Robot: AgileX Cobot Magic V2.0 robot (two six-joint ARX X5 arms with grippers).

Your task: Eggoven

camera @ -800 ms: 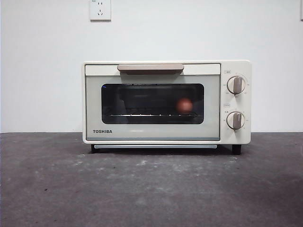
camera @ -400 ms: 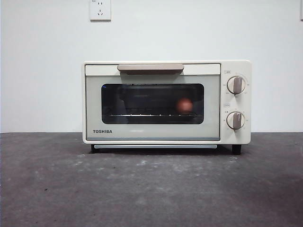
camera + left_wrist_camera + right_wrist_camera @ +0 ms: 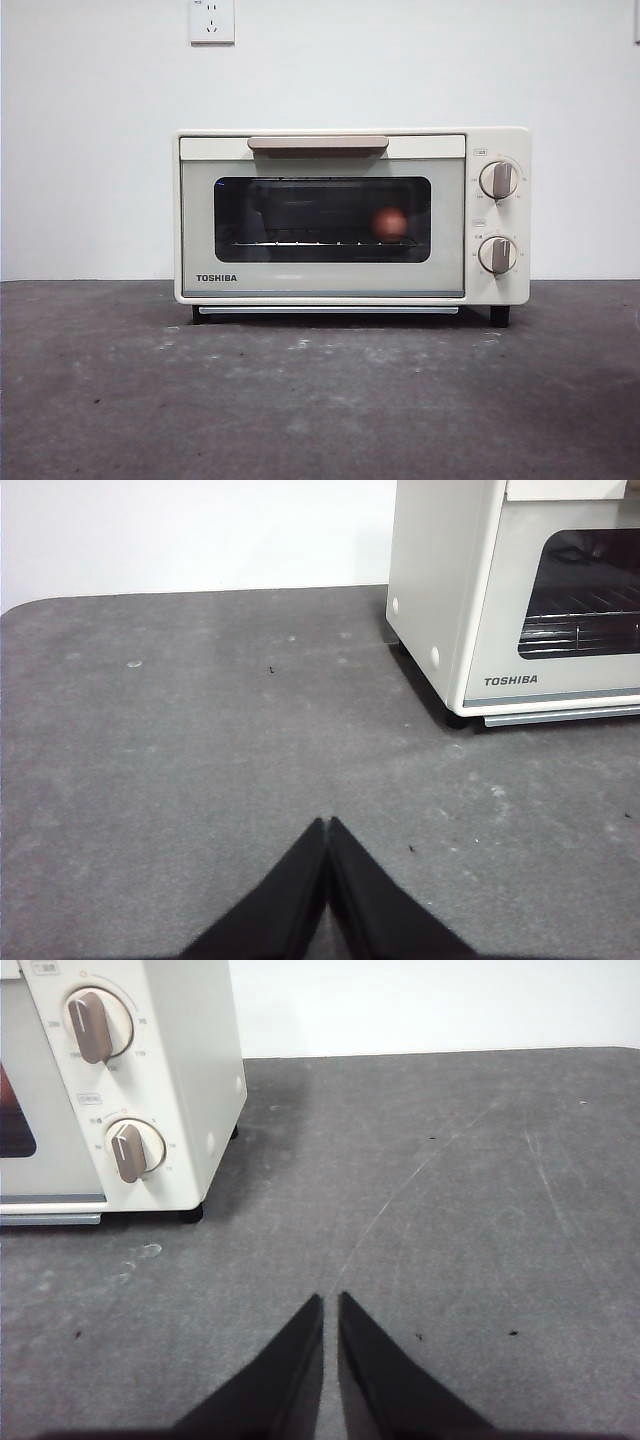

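Note:
The cream TOSHIBA toaster oven (image 3: 350,215) stands at the back of the dark table with its door closed. The reddish-brown egg (image 3: 390,223) lies on the rack inside, right of centre, seen through the dark window. The tan handle (image 3: 318,144) runs along the door's top, and two knobs (image 3: 498,180) sit on the right panel. My left gripper (image 3: 328,822) is shut and empty over the table to the oven's (image 3: 470,590) left. My right gripper (image 3: 330,1298) is shut and empty over the table to the oven's (image 3: 150,1070) right. Neither gripper shows in the front view.
A white wall with a power socket (image 3: 212,20) stands behind the oven. The dark grey table (image 3: 320,400) stretches in front of the oven and to both sides.

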